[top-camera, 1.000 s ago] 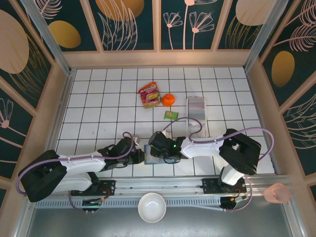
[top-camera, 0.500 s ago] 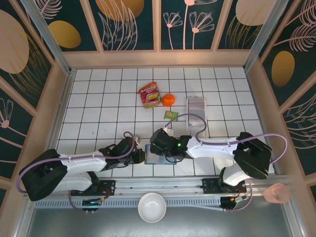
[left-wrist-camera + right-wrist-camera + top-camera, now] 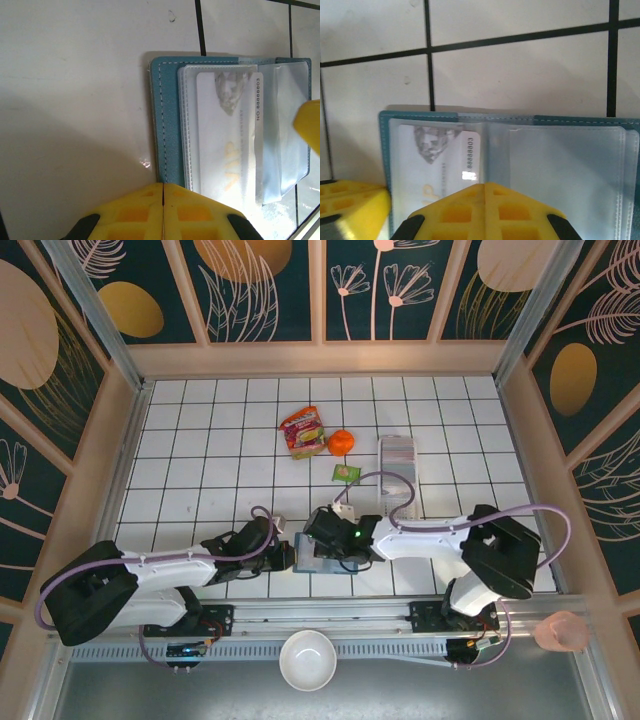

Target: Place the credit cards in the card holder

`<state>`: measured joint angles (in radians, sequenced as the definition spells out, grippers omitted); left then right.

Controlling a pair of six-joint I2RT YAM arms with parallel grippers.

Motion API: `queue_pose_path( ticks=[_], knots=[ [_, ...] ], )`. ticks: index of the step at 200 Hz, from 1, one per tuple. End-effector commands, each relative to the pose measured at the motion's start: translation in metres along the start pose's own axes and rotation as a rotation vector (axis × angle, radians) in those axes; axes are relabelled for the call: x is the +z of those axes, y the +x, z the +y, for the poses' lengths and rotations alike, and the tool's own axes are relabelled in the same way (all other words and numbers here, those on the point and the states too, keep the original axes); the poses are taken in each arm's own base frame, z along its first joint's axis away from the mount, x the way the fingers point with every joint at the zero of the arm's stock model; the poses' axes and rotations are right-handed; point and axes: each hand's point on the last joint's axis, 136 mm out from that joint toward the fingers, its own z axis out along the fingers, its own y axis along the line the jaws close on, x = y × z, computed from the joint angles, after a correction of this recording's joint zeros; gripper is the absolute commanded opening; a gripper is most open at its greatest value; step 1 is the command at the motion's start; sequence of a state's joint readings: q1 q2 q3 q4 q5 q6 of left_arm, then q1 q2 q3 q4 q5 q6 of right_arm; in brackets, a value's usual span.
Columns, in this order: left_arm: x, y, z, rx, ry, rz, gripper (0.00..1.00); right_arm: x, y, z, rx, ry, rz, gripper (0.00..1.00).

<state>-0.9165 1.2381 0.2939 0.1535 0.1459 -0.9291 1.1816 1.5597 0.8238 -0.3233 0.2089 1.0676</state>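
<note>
The card holder lies open on the white tiles near the front edge, teal outside with clear sleeves inside. A white credit card with a grey diamond picture and gold letters sits inside the left sleeve. My left gripper is shut and empty, its tip at the holder's left edge. My right gripper is shut and empty, its tip over the holder's middle fold. One yellow finger of it reaches over the sleeves.
Behind the holder are a small green packet, an orange, a red snack bag and a long clear tray. A white bowl and a pink cup stand off the tiles at the front.
The right arm swung its elbow out to the right and came back, wrist still over the holder, and its jaws have closed. The left arm has stayed put.
</note>
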Motion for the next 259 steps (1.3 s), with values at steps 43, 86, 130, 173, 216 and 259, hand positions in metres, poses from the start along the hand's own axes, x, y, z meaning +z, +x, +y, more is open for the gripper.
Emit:
queue_pose_path(
  ticks=[43, 86, 130, 173, 216, 259],
  knots=[
    [0.002, 0.009, 0.013, -0.008, -0.059, 0.034, 0.07, 0.019, 0.011, -0.010, -0.048, 0.072, 0.038, 0.00],
    [0.002, 0.009, 0.012, -0.009, -0.054, 0.033, 0.07, 0.020, 0.010, 0.011, -0.054, 0.011, 0.041, 0.00],
    [0.003, 0.008, 0.011, -0.006, -0.053, 0.033, 0.07, 0.015, 0.006, 0.026, -0.066, -0.022, 0.025, 0.00],
    [0.003, 0.007, 0.015, -0.005, -0.071, 0.025, 0.07, 0.000, 0.001, 0.009, -0.060, 0.017, -0.004, 0.00],
    [-0.005, 0.000, 0.015, -0.008, -0.084, -0.017, 0.12, -0.024, 0.000, -0.021, -0.022, 0.058, -0.039, 0.24],
    [-0.015, -0.010, 0.008, -0.011, -0.065, -0.064, 0.24, -0.025, 0.013, -0.041, 0.018, 0.067, -0.010, 0.30]
  ],
)
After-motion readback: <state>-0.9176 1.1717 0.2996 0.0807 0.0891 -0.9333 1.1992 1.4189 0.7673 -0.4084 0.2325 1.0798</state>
